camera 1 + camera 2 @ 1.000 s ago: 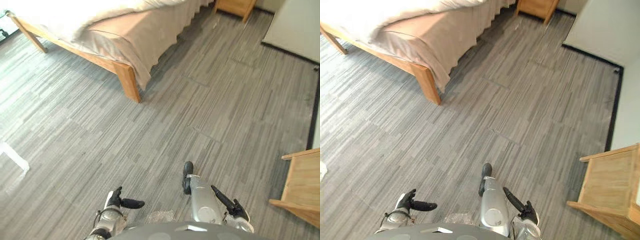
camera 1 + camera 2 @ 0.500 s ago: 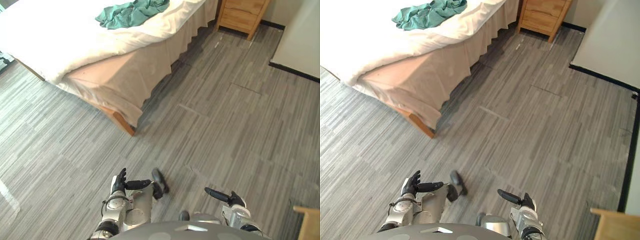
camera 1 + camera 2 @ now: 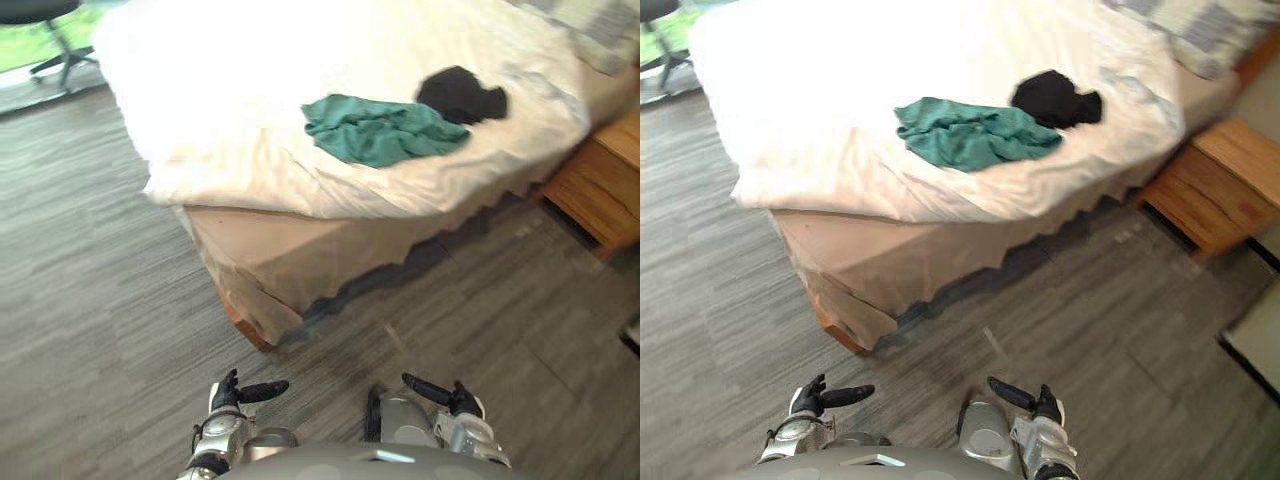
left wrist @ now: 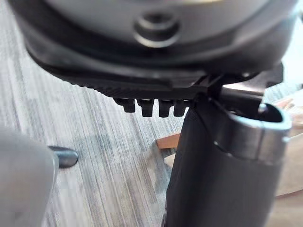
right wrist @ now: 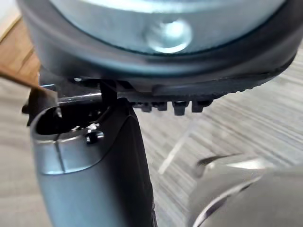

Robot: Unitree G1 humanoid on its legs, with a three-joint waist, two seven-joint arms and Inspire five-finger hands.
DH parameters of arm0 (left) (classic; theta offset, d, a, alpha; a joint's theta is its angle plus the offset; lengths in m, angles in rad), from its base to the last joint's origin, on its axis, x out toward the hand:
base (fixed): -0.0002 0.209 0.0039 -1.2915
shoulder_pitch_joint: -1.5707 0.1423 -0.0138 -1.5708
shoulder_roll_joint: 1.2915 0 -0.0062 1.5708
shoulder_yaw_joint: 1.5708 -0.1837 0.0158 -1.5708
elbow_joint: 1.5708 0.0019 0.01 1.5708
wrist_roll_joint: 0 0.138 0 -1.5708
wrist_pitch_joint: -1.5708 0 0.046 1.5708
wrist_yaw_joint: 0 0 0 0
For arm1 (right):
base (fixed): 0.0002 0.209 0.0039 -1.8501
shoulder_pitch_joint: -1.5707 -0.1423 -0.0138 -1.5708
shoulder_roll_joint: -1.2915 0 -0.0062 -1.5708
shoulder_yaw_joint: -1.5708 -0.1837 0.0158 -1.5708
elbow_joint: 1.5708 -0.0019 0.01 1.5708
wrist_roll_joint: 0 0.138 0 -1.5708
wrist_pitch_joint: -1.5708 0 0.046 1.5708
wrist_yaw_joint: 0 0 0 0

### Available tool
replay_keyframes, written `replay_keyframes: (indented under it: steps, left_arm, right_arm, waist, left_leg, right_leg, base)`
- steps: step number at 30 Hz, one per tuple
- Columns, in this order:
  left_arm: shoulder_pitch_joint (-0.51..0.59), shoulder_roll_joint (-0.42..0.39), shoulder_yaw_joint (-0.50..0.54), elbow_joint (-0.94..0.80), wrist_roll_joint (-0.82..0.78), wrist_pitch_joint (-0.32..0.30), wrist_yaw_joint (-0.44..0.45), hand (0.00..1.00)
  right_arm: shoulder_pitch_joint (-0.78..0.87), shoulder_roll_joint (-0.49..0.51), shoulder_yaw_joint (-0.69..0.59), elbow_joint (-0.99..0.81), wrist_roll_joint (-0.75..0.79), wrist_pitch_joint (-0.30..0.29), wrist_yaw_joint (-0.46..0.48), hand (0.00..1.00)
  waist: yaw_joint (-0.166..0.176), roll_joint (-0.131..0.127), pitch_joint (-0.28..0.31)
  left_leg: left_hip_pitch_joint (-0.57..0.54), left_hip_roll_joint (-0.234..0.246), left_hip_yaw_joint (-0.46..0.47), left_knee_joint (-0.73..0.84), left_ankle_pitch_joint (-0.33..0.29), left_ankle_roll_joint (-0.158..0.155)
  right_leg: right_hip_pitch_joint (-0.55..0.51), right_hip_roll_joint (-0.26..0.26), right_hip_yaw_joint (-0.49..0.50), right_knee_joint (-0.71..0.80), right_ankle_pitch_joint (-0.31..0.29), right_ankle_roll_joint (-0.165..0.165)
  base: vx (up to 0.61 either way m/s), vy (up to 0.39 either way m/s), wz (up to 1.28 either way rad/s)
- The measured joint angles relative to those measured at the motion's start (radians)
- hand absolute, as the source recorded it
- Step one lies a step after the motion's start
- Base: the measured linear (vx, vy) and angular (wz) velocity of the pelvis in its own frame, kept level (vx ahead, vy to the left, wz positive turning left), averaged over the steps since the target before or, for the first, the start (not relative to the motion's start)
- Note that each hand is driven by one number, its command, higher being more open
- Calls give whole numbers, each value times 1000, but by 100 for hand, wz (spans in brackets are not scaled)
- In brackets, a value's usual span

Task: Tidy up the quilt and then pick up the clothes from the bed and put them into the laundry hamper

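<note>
One bed (image 3: 300,240) on grey plank floor (image 3: 90,300)

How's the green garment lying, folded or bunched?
Bunched: the green garment lies in a wrinkled heap on the quilt, beside a black garment.

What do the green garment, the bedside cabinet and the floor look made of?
Green garment: soft matte cloth, crumpled into folds.
Bedside cabinet: probably wood, warm brown with grain.
Floor: grey streaked planks or carpet tiles; cannot tell which.
</note>
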State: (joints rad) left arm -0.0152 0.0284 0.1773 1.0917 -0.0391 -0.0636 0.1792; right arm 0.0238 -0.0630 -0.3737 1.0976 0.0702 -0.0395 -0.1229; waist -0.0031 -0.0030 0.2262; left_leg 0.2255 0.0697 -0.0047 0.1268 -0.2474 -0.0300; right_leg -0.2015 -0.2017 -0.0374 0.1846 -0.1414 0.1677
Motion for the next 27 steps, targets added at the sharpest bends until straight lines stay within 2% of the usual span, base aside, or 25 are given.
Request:
replay_keyframes:
  steps: [1, 2, 3, 4, 5, 6, 7, 8, 10, 12, 13, 14, 15, 17, 19, 22, 27]
  left_arm:
    - [15, 6, 52, -3, 0, -3, -3, 100]
    - [22, 2, 76, 1, 1, -1, -3, 100]
    - [41, -30, 90, -6, -3, -2, -2, 100]
    - [44, -48, 114, -13, -4, -1, -1, 100]
    - [44, -50, 118, -20, -6, -2, -7, 100]
    - [50, -55, 119, -29, -8, -5, -13, 100]
    - [52, -54, 113, -33, -8, -7, -14, 100]
    - [58, -54, 109, -41, -8, -15, -14, 100]
    - [61, -50, 95, -41, -8, -22, -14, 100]
    - [59, -51, 93, -40, -11, -20, -13, 100]
    - [58, -50, 94, -22, -29, -19, -13, 100]
    - [58, -44, 95, -20, -34, -16, -15, 100]
    - [59, -31, 99, -19, -38, -16, -14, 100]
    - [61, -14, 118, -16, -63, -14, -12, 100]
    - [61, -10, 147, -3, -85, -3, -11, 100]
    - [67, -11, 176, 1, -120, 2, -10, 100]
    - [103, -13, 297, 10, -287, 3, 24, 100]
  right_arm:
    - [19, 19, -9, 15, -15, 13, 7, 100]
    - [21, 10, -11, 21, -10, 14, 9, 100]
    - [25, -10, 3, 9, -27, 7, 9, 100]
    - [24, -24, 20, 0, -39, 5, 7, 100]
    - [22, -37, 35, -4, -58, 8, 9, 100]
    - [23, -45, 49, -3, -58, 13, 10, 100]
    - [26, -46, 55, 1, -58, 16, 9, 100]
    - [30, -47, 64, 4, -58, 17, 9, 100]
    - [19, -48, 70, 6, -58, 13, 9, 100]
    - [6, -50, 70, 6, -58, 14, 10, 100]
    - [11, -53, 60, 11, -62, 20, 9, 100]
    - [14, -51, 57, 16, -63, 27, 9, 100]
    - [25, -42, 55, 28, -64, 34, 9, 100]
    - [46, -20, 46, 30, -67, 41, 7, 100]
    - [66, -11, 38, 31, -69, 49, 6, 100]
    - [73, -11, 30, 37, -93, 51, 6, 100]
    - [66, -14, 31, 45, -102, 50, 4, 100]
  waist:
    - [1, -31, -9]
    - [-5, -12, -6]
    - [-1, 25, -21]
    - [2, 34, -21]
    - [-1, 53, -15]
    - [0, 60, -14]
    - [0, 60, -14]
    - [4, 57, -15]
    - [3, 58, -15]
    - [-2, 64, -19]
    - [-3, 67, -29]
    - [-3, 67, -34]
    - [-1, 41, -39]
    - [-1, 13, -38]
    - [-3, 2, -43]
    - [-3, 4, -45]
    - [-3, 5, -45]
  left_leg:
    - [25, 15, -15, 20, -42, -47]
    - [30, 50, -27, 60, -54, -65]
    - [2, 91, -9, 124, -41, -65]
    - [-38, 115, -1, 192, -26, -73]
    - [-89, 147, 15, 295, 25, -96]
    - [-124, 185, 81, 376, 41, -121]
    - [-128, 202, 131, 393, 37, -125]
    - [-130, 219, 230, 387, 25, -141]
    - [-135, 209, 333, 292, 25, -132]
    - [-139, 176, 366, 135, 99, -112]
    - [-120, 158, 370, 48, 148, -126]
    - [-105, 147, 361, 20, 155, -128]
    - [-90, 125, 361, -12, 165, -122]
    - [-69, 104, 351, -39, 171, -115]
    - [-50, 86, 347, -57, 177, -107]
    - [-34, 70, 340, -81, 183, -102]
    - [-12, 62, 330, -165, 240, -104]
  right_leg:
    - [9, -4, 45, 38, 102, 15]
    - [17, 5, 21, 115, 115, -2]
    - [24, 27, -21, 148, 83, -35]
    - [45, 35, -57, 154, 61, -49]
    - [99, 39, -106, 130, 47, -72]
    - [182, 39, -159, 69, 45, -78]
    - [224, 39, -182, 39, 46, -80]
    - [281, 38, -209, -3, 48, -85]
    - [320, 36, -235, -45, 48, -85]
    - [334, 40, -252, -61, 48, -84]
    - [350, 50, -265, -79, 51, -76]
    - [360, 47, -270, -88, 54, -71]
    - [371, 40, -278, -103, 58, -64]
    - [402, 22, -295, -119, 62, -58]
    - [424, 8, -312, -124, 65, -54]
    - [439, -3, -318, -133, 68, -49]
    - [433, -2, -335, -137, 69, -47]
  base:
    - [696, -639, 191]
    - [545, -557, 137]
    - [478, -524, 90]
    - [415, -477, 89]
    - [392, -460, 113]
    - [335, -406, 112]
    - [272, -338, 93]
    - [238, -301, 56]
    - [160, -163, 32]
    - [167, -10, 19]
    - [143, 70, 25]
    - [139, 83, 30]
    - [75, 49, 22]
    - [69, 56, 27]
    - [67, 82, 21]
    - [19, 45, 10]
    - [-38, -8, 6]
